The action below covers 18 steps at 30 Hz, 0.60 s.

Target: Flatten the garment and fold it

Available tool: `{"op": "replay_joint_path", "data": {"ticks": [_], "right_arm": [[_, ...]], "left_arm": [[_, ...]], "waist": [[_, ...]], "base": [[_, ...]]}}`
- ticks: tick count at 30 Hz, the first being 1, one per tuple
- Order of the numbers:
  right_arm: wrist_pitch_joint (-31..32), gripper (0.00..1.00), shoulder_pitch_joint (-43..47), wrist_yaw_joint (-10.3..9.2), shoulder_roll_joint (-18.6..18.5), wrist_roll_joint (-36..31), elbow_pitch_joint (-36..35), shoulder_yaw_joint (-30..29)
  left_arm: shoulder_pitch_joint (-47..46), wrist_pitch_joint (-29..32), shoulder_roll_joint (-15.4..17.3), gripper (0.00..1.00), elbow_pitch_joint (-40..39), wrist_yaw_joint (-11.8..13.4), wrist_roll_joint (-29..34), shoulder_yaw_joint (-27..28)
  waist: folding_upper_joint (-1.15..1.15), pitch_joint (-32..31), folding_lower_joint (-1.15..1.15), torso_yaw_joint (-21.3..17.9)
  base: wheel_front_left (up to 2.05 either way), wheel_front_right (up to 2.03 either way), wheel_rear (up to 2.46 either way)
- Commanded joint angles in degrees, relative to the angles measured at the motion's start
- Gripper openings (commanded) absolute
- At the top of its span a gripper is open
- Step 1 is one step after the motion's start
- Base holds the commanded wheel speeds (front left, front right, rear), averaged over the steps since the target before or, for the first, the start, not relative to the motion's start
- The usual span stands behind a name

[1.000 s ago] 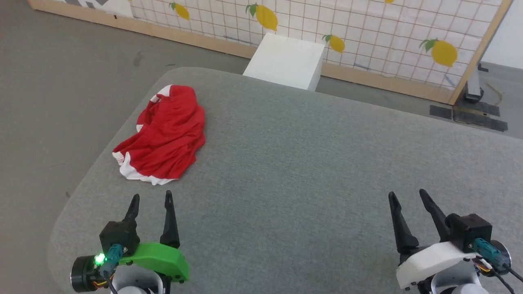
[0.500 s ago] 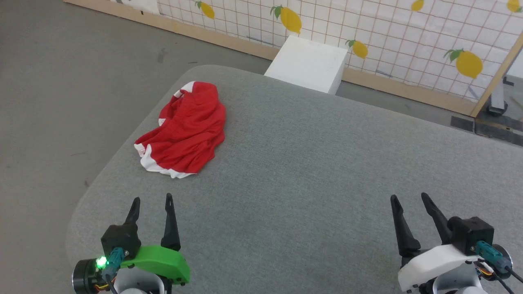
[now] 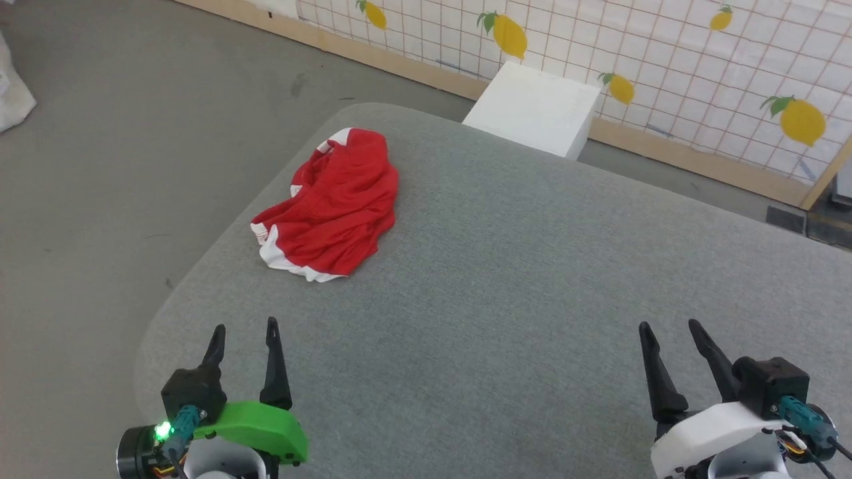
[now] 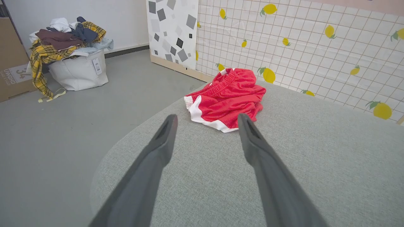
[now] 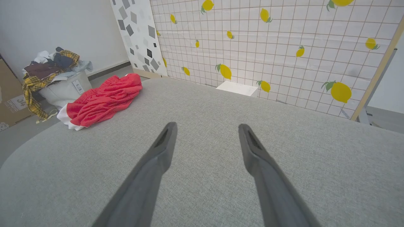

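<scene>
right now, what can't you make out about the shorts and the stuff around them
Shorts: leg layout and underside, head view, buried in their own crumple.
Bag tag text, left wrist view: too small.
Cardboard box, left wrist view: cut off by left edge.

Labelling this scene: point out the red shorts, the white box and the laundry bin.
red shorts (image 3: 343, 199): head view, middle of the crumpled red fabric.
white box (image 3: 532, 106): head view, its top face.
laundry bin (image 4: 79, 69): left wrist view, its white front wall.

grey fabric table (image 3: 532, 279), crumpled red garment (image 3: 336, 206) near corner
</scene>
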Motion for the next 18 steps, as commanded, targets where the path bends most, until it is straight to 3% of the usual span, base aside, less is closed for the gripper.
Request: {"op": "replay_joint_path", "data": {"ticks": [1,18], "right_arm": [[-0.1,1.0,1.0,-0.06,0.0,0.6,-0.2,-0.1],[-0.6,1.0,1.4,-0.07,0.0,1.9,0.3,-0.4]], "left_arm": [[1.1,-0.6,0.3,1.0,0.2,0.7,-0.4,-0.3],[1.3,-2.0,1.2,1.0,1.1,2.5,-2.6,-1.7]], "waist": [[0.0,-0.1,0.0,0.7],[0.0,0.0,0.0,4.7]], "base": [[0.0,0.0,0.0],[0.0,0.0,0.0]]}}
